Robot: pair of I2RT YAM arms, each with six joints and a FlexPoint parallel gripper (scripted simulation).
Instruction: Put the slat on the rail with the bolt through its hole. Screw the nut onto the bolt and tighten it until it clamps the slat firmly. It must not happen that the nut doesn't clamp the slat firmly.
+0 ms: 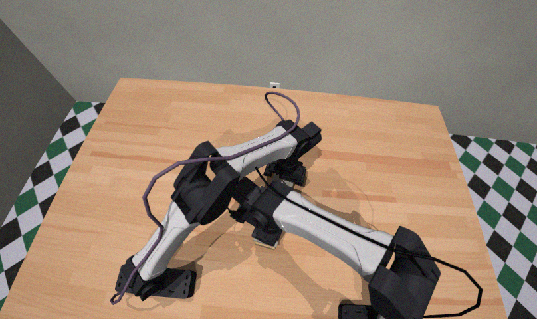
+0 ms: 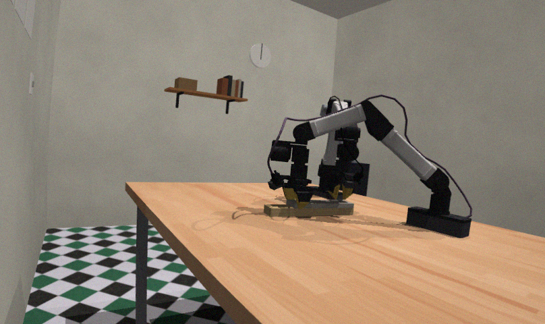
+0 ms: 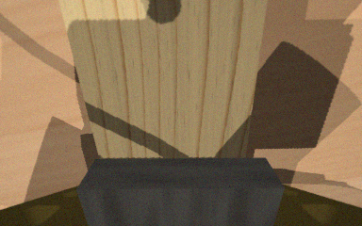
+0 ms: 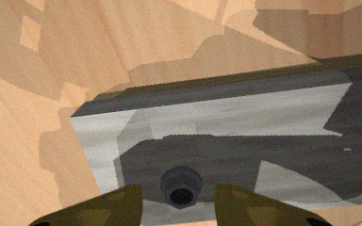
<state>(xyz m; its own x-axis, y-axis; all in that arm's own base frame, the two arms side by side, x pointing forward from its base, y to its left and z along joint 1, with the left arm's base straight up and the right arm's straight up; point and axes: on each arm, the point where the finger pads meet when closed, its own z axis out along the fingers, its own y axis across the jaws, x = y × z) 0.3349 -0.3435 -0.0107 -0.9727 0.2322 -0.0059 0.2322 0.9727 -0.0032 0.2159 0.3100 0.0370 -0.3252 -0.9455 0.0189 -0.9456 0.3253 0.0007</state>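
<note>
The wooden rail (image 2: 323, 212) (image 3: 169, 85) (image 4: 216, 79) lies on the table. The grey slat (image 2: 327, 204) (image 3: 180, 202) (image 4: 235, 105) lies along its top, and bare rail shows beyond the slat's end in the left wrist view. My left gripper (image 2: 296, 200) (image 3: 180, 190) is shut on the slat near that end, one finger on each side. At the slat's other end, the dark nut (image 4: 181, 175) sits above the slat around the bolt, whose dark round end seems to show. My right gripper (image 2: 342, 192) (image 4: 178, 194) is open, with gaps between its fingers and the nut. Any gap under the nut is hidden.
The two arms reach in close beside each other, and the left forearm (image 1: 263, 148) and right forearm (image 1: 330, 228) cover most of the rail in the top view. Their cables loop above the table (image 1: 145, 114). A wall shelf (image 2: 205, 94) stands far behind.
</note>
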